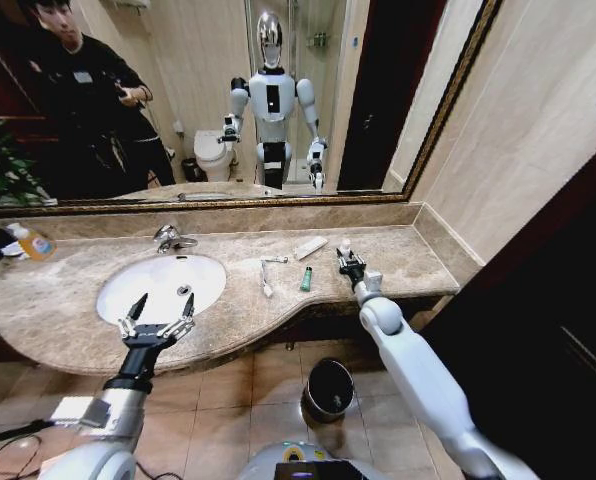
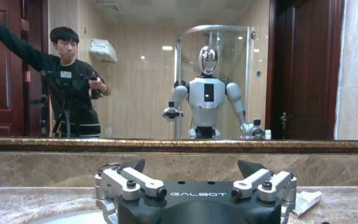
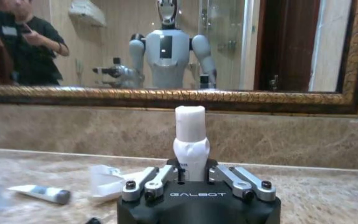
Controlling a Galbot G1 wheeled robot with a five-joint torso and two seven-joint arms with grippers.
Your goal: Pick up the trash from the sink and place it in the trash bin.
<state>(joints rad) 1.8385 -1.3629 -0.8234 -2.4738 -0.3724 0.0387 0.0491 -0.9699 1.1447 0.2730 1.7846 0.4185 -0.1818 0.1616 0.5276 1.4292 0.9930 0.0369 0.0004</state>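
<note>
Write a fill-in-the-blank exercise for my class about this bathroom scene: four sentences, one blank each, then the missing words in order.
1. The right claw is closed on a small ____ bottle standing upright on the beige marble countertop.
2. The left claw hangs with its fingers ____ at the front edge of the white oval basin.
3. The green stick lies on the countertop between the white toothbrush and the ____ claw.
4. The round black bin stands on the tiled ____ below the countertop.

Missing words: white; open; right; floor
</note>
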